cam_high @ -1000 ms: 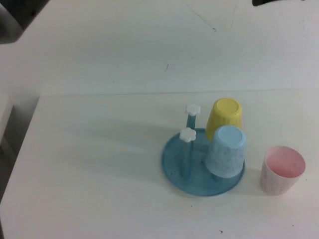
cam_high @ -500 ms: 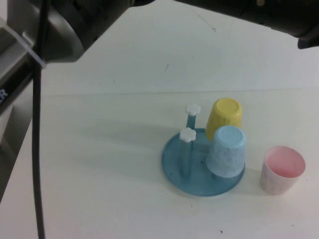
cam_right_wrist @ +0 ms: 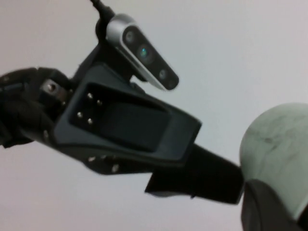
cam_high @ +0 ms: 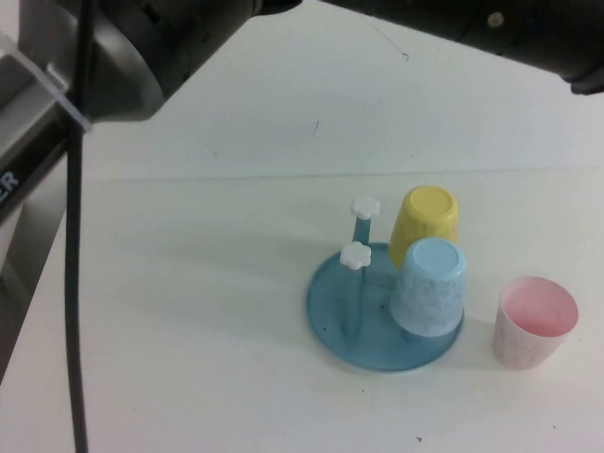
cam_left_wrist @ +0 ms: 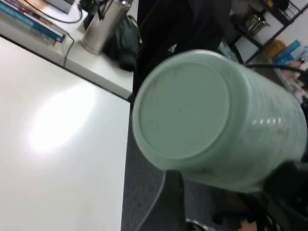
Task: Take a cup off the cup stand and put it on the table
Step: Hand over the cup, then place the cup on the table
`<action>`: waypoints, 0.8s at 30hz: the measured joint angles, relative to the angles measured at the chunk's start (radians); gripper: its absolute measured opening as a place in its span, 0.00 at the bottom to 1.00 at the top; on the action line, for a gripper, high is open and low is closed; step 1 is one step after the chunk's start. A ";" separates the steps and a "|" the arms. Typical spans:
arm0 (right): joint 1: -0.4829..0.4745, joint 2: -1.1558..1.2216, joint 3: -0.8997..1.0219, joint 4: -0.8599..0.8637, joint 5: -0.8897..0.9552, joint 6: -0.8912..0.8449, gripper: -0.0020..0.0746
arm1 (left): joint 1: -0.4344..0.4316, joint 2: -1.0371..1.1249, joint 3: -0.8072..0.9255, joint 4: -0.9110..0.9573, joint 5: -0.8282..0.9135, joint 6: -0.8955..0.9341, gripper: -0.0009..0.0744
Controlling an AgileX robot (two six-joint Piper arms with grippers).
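- The cup [cam_left_wrist: 192, 110] is off the cup stand [cam_high: 326, 321]. It does not appear in the high view and fills the centre and right of the left wrist view, lying on its side in the air with its flat base toward the camera.
- The left gripper [cam_left_wrist: 231, 192] is spread wide around the cup, with dark fingers [cam_left_wrist: 174, 199] showing beneath it at the lower middle and lower right of the frame. The cup is judged not to be gripped there.
- In the right wrist view the cup shows at the lower right edge, and a dark part of the right gripper [cam_right_wrist: 274, 211] lies just in front of it. That gripper is judged to have hold of the cup.
- Lifting off is judged done. Lowering the cup and standing it on the table [cam_high: 170, 311] is left to do, and nothing mint-green rests there.
- Two bare pegs [cam_high: 356, 255] stand at the left of the stand. A yellow cup [cam_high: 427, 219] and a light blue cup [cam_high: 428, 288] hang upside down at its right. A pink cup [cam_high: 534, 321] stands upright on the table just beside the stand, at the lower right of the high view.
- The cup is pale mint green, tapered and without a handle. It has a rounded base edge, faint dark speckles, and glossy highlights along its wall.
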 joint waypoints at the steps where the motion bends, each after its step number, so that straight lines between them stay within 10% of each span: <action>1: 0.000 0.000 0.000 0.000 -0.005 -0.003 0.06 | 0.000 0.000 0.000 0.005 0.019 0.007 0.84; 4: 0.000 0.002 0.000 0.000 -0.007 -0.012 0.05 | 0.009 -0.009 0.000 0.030 0.066 0.018 0.72; 11: 0.000 0.098 -0.023 -0.144 0.040 0.039 0.05 | 0.076 -0.086 0.000 0.191 0.137 -0.001 0.09; 24: 0.000 0.677 -0.512 -1.014 0.421 0.529 0.05 | 0.010 -0.424 0.255 0.927 0.159 -0.260 0.01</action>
